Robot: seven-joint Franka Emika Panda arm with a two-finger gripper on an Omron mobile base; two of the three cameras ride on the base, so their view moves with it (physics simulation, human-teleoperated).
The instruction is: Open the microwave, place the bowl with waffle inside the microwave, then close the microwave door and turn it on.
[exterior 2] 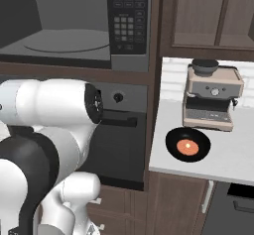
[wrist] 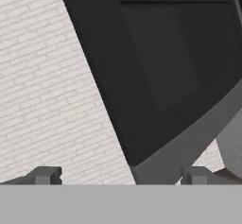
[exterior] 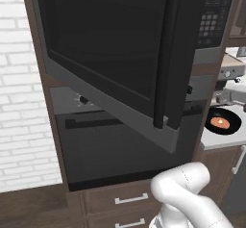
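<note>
- A white brick wall [wrist: 52, 100] is seen at the left of the hand view, behind and above the left fingertip [wrist: 45, 175] of the two-finger gripper [wrist: 120, 176].
- The gripper's dark fingertips are held wide apart, and nothing is caught between them.
- The broad grey-framed microwave door [wrist: 165, 76] with its large dark glass pane is swung open; its lower grey edge hangs just above the gap between the fingertips, and whether it is touched cannot be told.
- In the left base view the door [exterior: 110, 63] is seen standing out from the cabinet, its dark vertical handle [exterior: 161, 78] at the free edge.
- The wide dark grey built-in microwave [exterior 2: 74, 26] is shown open in the right base view, with a black button keypad panel [exterior 2: 126, 26] at the right of its cavity.
- A grey wall oven [exterior 2: 124, 135] sits below the microwave.
- The small shallow round black bowl [exterior 2: 187, 145] rests on the pale counter [exterior 2: 233, 159], well apart from the gripper and to the right of the oven.
- The small round orange-brown waffle [exterior 2: 187, 147] lies at the bowl's centre.
- A beige espresso machine [exterior 2: 212, 97] stands just behind the bowl.
</note>
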